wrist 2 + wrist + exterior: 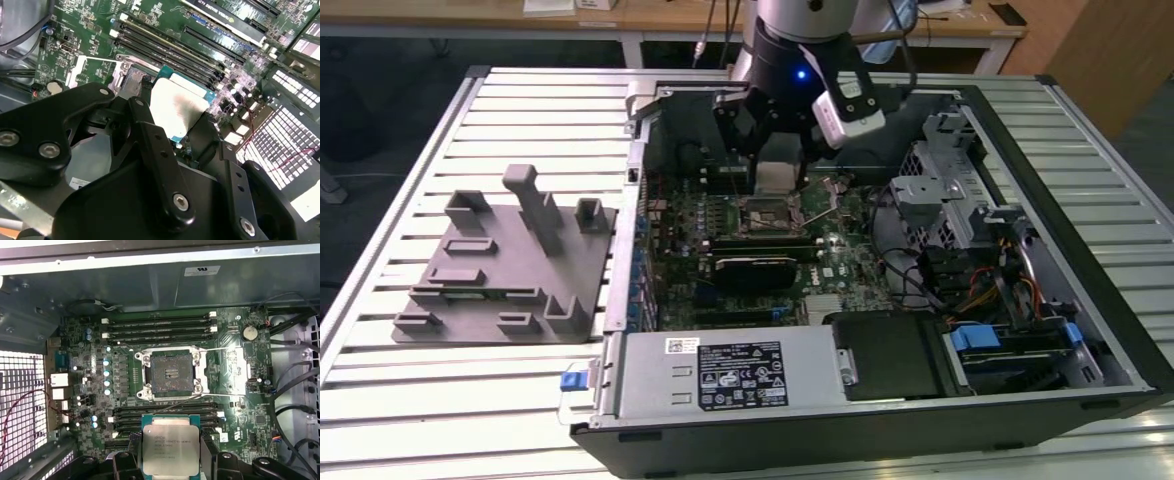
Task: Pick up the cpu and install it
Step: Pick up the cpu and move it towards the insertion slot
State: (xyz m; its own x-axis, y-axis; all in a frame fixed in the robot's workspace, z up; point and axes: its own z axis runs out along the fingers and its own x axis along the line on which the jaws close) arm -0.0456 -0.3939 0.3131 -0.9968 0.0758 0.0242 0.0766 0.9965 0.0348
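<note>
We judge the cpu (170, 442) light, stiff and thin, with a slick metal lid and a delicate underside, so the hold belongs on two opposite edges, never on the faces. The gripper (170, 462) has it just so, its jaws closed only to the chip's width against its side edges. The chip hangs above the motherboard (235, 365) inside the computer case (854, 448), over the memory slots (160, 412) just beside the open socket (170, 371).

Open computer case (881, 432) on slatted table (400, 400), grey fixture block (507, 270) beside, motherboard (854, 250) inside.
</note>
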